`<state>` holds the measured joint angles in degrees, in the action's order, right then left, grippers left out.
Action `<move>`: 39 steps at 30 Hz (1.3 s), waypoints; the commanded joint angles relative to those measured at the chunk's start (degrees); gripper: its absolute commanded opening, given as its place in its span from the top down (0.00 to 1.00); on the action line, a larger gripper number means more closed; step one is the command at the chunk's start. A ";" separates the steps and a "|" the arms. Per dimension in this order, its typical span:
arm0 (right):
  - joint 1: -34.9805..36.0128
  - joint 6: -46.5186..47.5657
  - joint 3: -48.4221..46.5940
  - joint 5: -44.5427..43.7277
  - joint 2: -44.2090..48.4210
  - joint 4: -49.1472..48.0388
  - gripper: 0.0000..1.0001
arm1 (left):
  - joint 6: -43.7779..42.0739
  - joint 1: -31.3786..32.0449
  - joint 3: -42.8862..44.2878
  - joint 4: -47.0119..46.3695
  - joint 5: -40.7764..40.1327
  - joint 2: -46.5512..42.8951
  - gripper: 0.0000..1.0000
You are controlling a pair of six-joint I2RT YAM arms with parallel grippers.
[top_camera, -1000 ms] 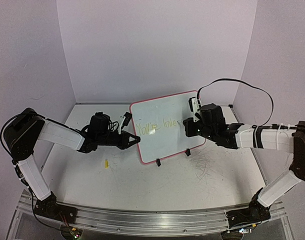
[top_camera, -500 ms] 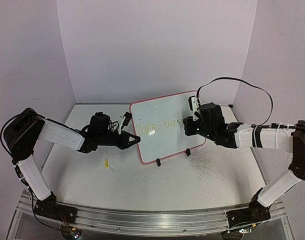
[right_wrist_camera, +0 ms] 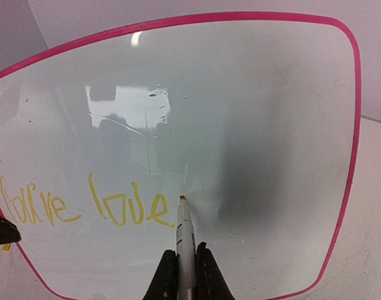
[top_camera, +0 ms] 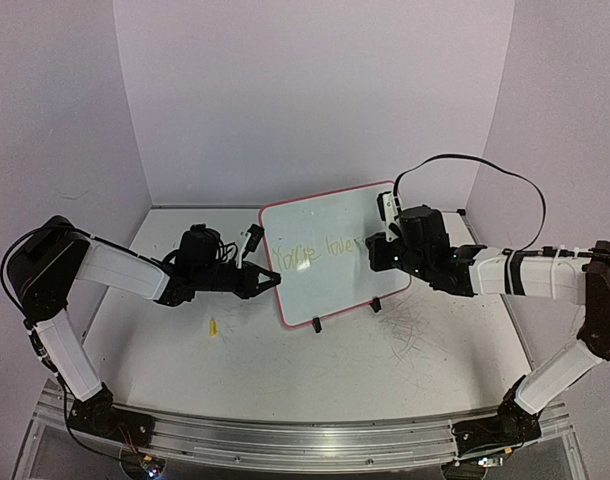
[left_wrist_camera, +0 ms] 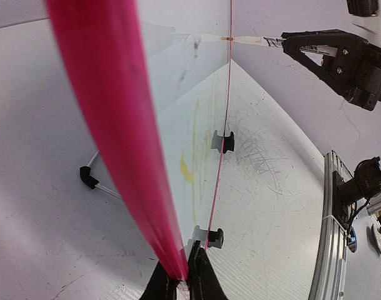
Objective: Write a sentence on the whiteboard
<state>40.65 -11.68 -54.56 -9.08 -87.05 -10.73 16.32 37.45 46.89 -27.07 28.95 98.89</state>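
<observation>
The whiteboard (top_camera: 335, 262) stands tilted on its white wire stand mid-table, white with a pink rim (left_wrist_camera: 112, 125). My left gripper (top_camera: 272, 279) is shut on its lower left edge, jaws pinching the rim (left_wrist_camera: 182, 276). The sentence (right_wrist_camera: 84, 205) reads "You're love" in pale yellow and shows faintly in the top view (top_camera: 313, 250). My right gripper (right_wrist_camera: 185, 270) is shut on a white marker (right_wrist_camera: 185, 237). The marker's tip touches the board just right of the last "e". From the left wrist the marker (left_wrist_camera: 256, 41) shows meeting the board's far edge.
A small yellow piece (top_camera: 213, 326) lies on the table left of the board's foot. Grey scribble marks (top_camera: 415, 325) cover the tabletop at the right. Purple walls (top_camera: 315, 90) close in the back and sides. The stand's black clips (left_wrist_camera: 223, 141) grip the bottom edge.
The right gripper with the marker has hardly moved. The left gripper and the board have not moved.
</observation>
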 commanded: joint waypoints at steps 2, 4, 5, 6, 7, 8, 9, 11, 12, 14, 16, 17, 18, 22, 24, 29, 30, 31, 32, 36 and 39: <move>0.49 -0.51 1.51 1.51 0.08 -0.75 1.00 | -4.01 0.47 -0.53 9.05 -2.94 1.57 1.00; 0.49 -0.53 1.70 1.95 0.12 -0.58 1.00 | -4.01 0.43 -0.49 9.06 -2.93 1.57 1.00; 0.49 -0.53 1.76 2.09 0.12 -0.43 1.00 | -4.01 0.43 -0.49 9.06 -2.95 1.57 1.00; 0.49 -0.52 1.81 2.20 0.10 -0.28 1.00 | -4.01 0.43 -0.49 9.08 -2.95 1.55 1.00; 0.49 -0.50 1.89 2.25 0.10 -0.17 1.00 | -4.01 0.43 -0.51 9.10 -2.94 1.50 1.00; 0.49 -0.54 2.03 2.28 0.15 -0.05 1.00 | -4.01 0.43 -0.55 9.12 -2.98 1.46 1.00; 0.49 -0.60 2.18 2.29 0.25 0.07 1.00 | -4.01 0.45 -0.59 9.14 -3.03 1.42 1.00; 0.49 -0.68 2.50 1.80 0.52 0.40 1.00 | -4.00 0.44 -0.67 9.14 -3.03 1.31 1.00; 0.49 -0.76 2.67 1.19 0.65 0.56 1.00 | -3.95 0.47 -0.74 9.14 -3.06 1.30 1.00; 0.49 -0.96 3.04 -0.89 1.13 0.84 1.00 | -3.93 0.49 -0.76 9.14 -3.08 1.26 1.00; 0.50 -0.99 2.99 -3.08 1.62 0.96 1.00 | -3.92 0.43 -0.75 9.14 -3.01 1.31 1.00; 0.49 -0.95 2.75 -3.58 1.70 0.97 1.00 | -3.92 0.44 -0.73 9.14 -2.98 1.31 1.00; 0.49 -0.85 2.47 -3.83 1.71 0.97 1.00 | -3.92 0.45 -0.70 9.14 -2.97 1.30 1.00; 0.49 -0.76 0.81 -4.48 0.88 0.38 1.00 | -3.92 0.43 -0.68 9.14 -2.97 1.30 1.00; 0.45 -0.60 -0.12 -4.60 0.32 -0.17 1.00 | -3.90 0.47 -0.68 9.13 -2.94 1.22 1.00; 0.40 -0.10 -2.69 -4.55 -1.19 -1.15 1.00 | -3.92 0.43 -0.89 9.14 -2.93 1.04 1.00; 0.40 -0.06 -3.15 -4.51 -1.44 -1.27 1.00 | -3.88 0.41 -0.92 9.14 -2.93 1.04 1.00; 0.40 -0.01 -3.57 -4.47 -1.63 -1.38 1.00 | -3.86 0.53 -0.93 9.14 -2.89 1.04 1.00; 0.39 0.00 -3.93 -4.50 -1.98 -1.40 1.00 | -3.84 0.46 -0.93 9.14 -2.86 1.05 1.00; 0.21 0.15 -5.01 -4.96 -2.93 -1.43 1.00 | -3.90 0.43 -1.02 9.14 -2.88 1.08 1.00; 0.07 0.35 -5.86 -5.19 -3.50 -1.49 1.00 | -4.00 0.47 -1.04 9.16 -2.86 1.16 1.00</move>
<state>41.28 -11.96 -57.39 -12.64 -88.64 -10.27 16.70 37.45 46.89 -27.02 28.93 98.89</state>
